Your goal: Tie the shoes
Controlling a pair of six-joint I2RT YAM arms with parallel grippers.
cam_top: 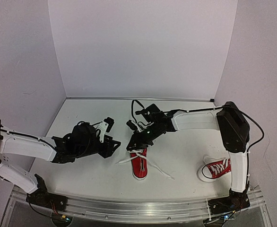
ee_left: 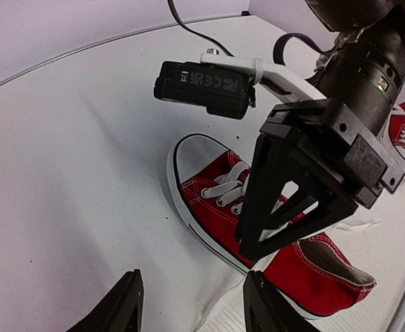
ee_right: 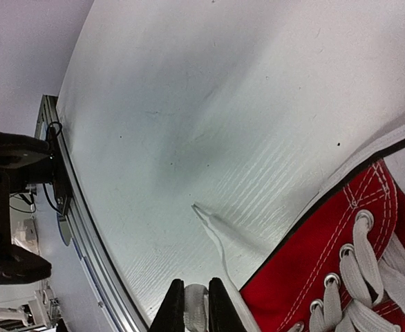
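One red shoe [cam_top: 139, 165] lies at the table's middle, toe toward the back wall, with its white laces [cam_top: 157, 170] untied and spread to both sides. My right gripper [cam_top: 136, 143] hovers over its far end. In the right wrist view that gripper [ee_right: 196, 311] is shut on a white lace [ee_right: 195, 301] beside the shoe [ee_right: 341, 277], and a loose lace end [ee_right: 209, 221] lies on the table. My left gripper [ee_left: 192, 308] stands open just left of the shoe [ee_left: 216, 200], nothing between its fingers. The other shoe [cam_top: 215, 169] sits at the right.
The metal rail [cam_top: 129, 205] runs along the near table edge. White walls close the table at the back and both sides. The right arm's base [cam_top: 233, 198] stands just in front of the second shoe. A black cable [cam_top: 136, 106] loops over the right gripper.
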